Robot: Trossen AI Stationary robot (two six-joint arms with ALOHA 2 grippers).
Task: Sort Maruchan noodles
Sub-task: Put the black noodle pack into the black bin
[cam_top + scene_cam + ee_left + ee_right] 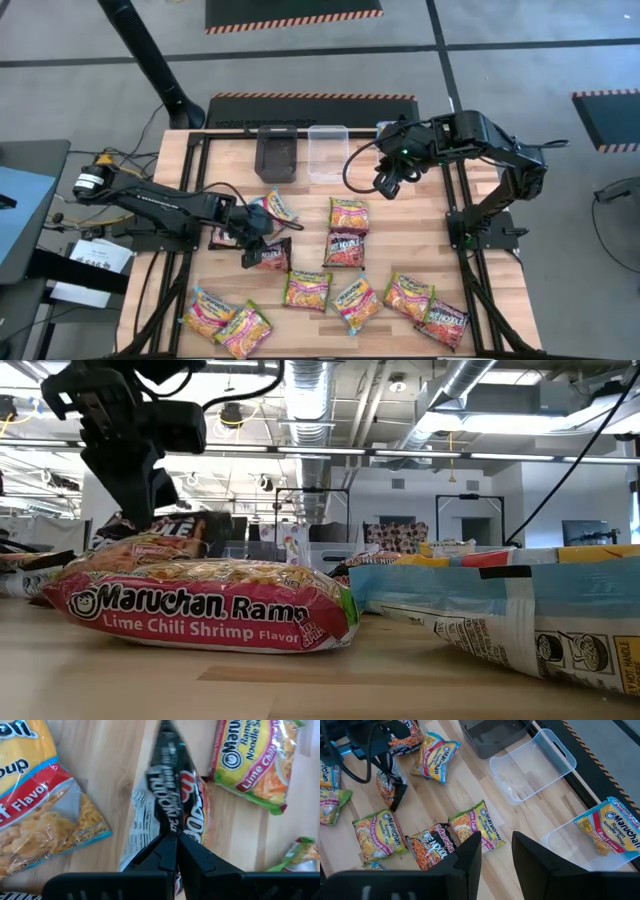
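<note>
Pinching black noodle packet [172,795] in closed left gripper [176,837] | right gripper [496,851] parted, empty | label: "Maruchan Lime Chili Shrimp".

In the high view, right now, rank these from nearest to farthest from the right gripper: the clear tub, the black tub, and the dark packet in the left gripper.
1. Clear tub: just to the left of the right gripper, at the table's far edge.
2. Black tub: directly left of the clear tub.
3. Dark packet: farthest, pinched by the left gripper at mid-table left.
</note>
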